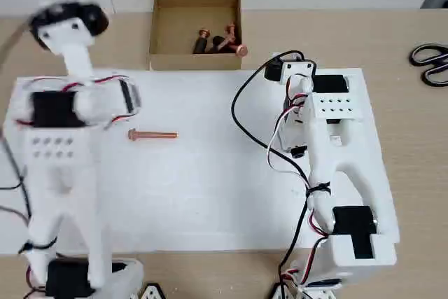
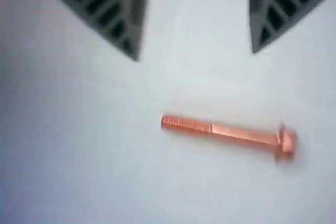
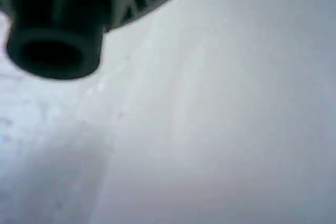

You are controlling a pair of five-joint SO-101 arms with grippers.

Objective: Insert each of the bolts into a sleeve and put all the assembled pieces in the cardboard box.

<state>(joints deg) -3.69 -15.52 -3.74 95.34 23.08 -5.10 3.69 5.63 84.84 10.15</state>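
Observation:
A copper bolt [image 1: 152, 134] lies alone on the white foam mat [image 1: 210, 194], left of the middle. In the left wrist view the same bolt [image 2: 228, 134] lies flat just beyond my left gripper [image 2: 194, 53], which hangs open above the mat with nothing between its fingers. My right gripper [image 1: 298, 141] is at the mat's right side, shut on a black sleeve [image 3: 52, 51]. The sleeve's open end points out, close over the mat. The cardboard box [image 1: 159, 33] stands at the back with several assembled copper-and-black pieces [image 1: 220, 41] inside.
Scissors [image 1: 430, 61] lie on the wooden table at the far right, off the mat. Both arm bases stand at the near edge. Cables [image 1: 245, 103] loop from the right arm over the mat's middle.

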